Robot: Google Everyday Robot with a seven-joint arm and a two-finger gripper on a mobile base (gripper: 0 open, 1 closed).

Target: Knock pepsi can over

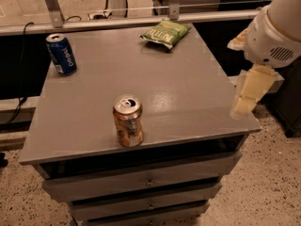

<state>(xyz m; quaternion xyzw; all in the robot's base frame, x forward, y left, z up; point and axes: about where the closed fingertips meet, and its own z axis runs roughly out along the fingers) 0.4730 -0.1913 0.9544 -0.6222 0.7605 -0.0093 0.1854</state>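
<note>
**Gripper hanging off the cabinet's right edge, pepsi can upright at the far-left corner**

The gripper (245, 102) is hanging pointed downward just past the right edge of the grey drawer cabinet (188, 88), near its front corner (it is spread open). The pepsi can (61, 54) is standing upright at the cabinet top's far-left corner, well apart from the gripper. An orange-gold can (128, 121) is standing near the front edge, and a green snack bag (165, 33) is lying by the far edge.

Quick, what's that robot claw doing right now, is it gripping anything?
Gripper: at the table's right edge, far from the pepsi can; open, holding nothing.
</note>
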